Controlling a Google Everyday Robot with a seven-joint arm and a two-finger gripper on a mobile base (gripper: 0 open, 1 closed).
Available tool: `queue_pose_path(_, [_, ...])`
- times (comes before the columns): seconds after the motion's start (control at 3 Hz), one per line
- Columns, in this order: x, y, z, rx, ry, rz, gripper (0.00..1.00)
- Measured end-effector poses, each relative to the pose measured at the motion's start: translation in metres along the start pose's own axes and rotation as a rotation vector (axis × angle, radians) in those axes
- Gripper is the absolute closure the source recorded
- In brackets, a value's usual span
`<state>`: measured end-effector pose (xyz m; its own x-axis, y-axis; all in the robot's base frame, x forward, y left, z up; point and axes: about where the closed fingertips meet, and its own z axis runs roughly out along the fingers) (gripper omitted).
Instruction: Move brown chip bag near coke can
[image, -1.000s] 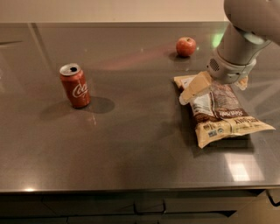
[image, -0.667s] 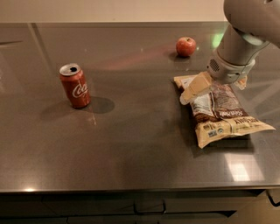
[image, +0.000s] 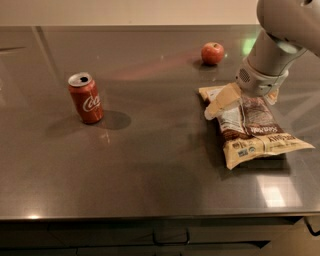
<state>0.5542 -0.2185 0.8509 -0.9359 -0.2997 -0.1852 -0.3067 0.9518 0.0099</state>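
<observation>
The brown chip bag (image: 252, 131) lies flat on the right side of the steel counter, its dark centre and cream edges showing. The coke can (image: 86, 98) stands upright on the left, well apart from the bag. My gripper (image: 246, 100) hangs from the grey arm at the upper right and sits low over the bag's far end. It is open, with one cream finger (image: 220, 102) at the bag's left edge and the other finger (image: 272, 96) at its right edge. The bag's far end is partly hidden by the gripper.
A red apple (image: 212, 53) sits behind the bag near the back of the counter (image: 150, 165). The counter's front edge runs along the bottom, with dark cabinet fronts below it.
</observation>
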Motion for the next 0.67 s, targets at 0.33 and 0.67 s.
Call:
queue_pose_path(0.33, [-0.0007,-0.0005,0.0033,-0.014,0.011,-0.002,0.18])
queue_pose_path(0.67, [-0.0013,-0.0005,0.0034,-0.022,0.017,-0.01,0.41])
